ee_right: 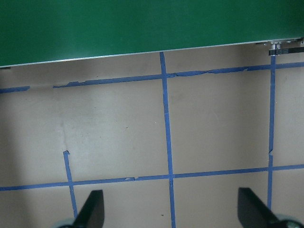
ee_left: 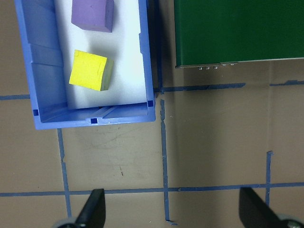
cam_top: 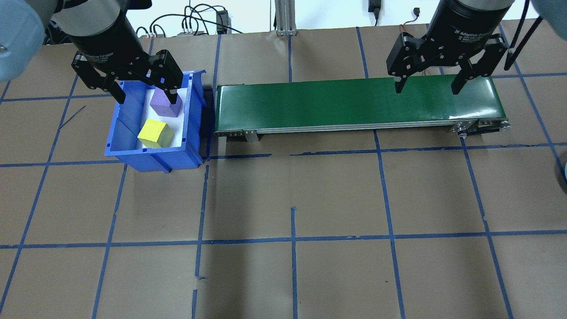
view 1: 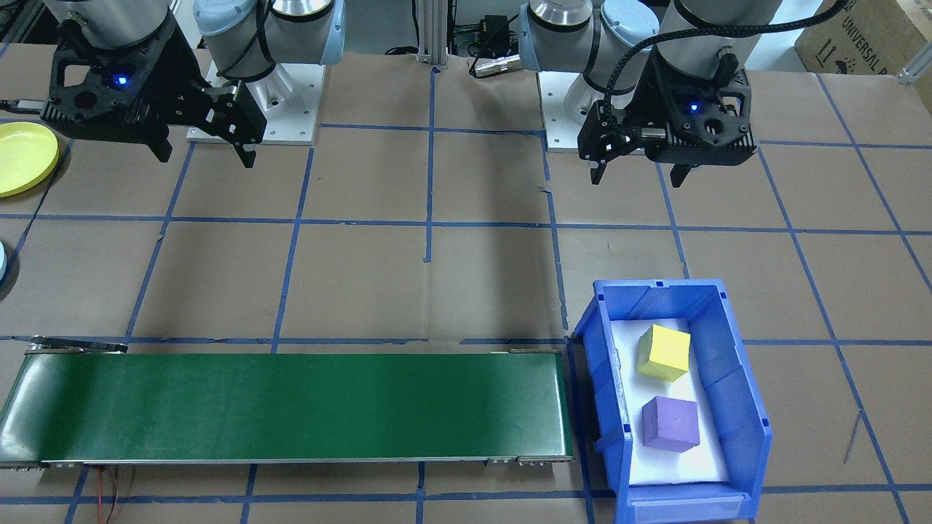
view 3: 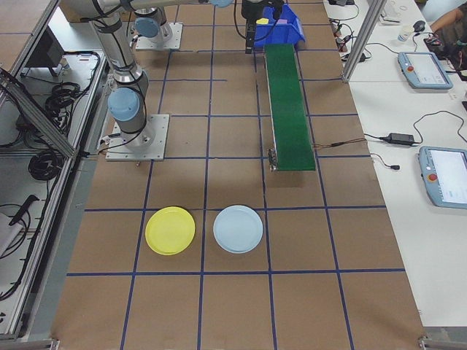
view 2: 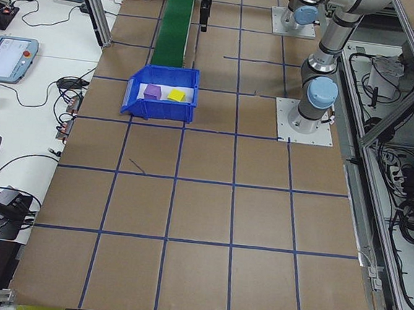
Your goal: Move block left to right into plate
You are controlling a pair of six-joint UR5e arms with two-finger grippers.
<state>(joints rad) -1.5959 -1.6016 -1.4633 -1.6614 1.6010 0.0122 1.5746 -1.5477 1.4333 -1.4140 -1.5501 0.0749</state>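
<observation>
Two blocks lie in a blue bin [view 1: 730,378] on the robot's left: a yellow block [view 1: 663,352] [cam_top: 155,134] [ee_left: 89,71] and a purple block [view 1: 670,423] [cam_top: 166,105] [ee_left: 92,14]. My left gripper [view 1: 638,178] [cam_top: 146,96] [ee_left: 171,211] hangs open and empty above the table, on the robot's side of the bin. The yellow plate [view 1: 22,156] [view 3: 170,230] rests on the table at the robot's right. My right gripper [view 1: 205,156] [cam_top: 426,88] [ee_right: 171,211] is open, empty, and raised near the belt's right end.
A long green conveyor belt [view 1: 291,404] [cam_top: 354,102] runs from beside the bin toward the robot's right. A light blue plate [view 3: 238,229] sits next to the yellow one. Brown paper with blue tape lines covers the table.
</observation>
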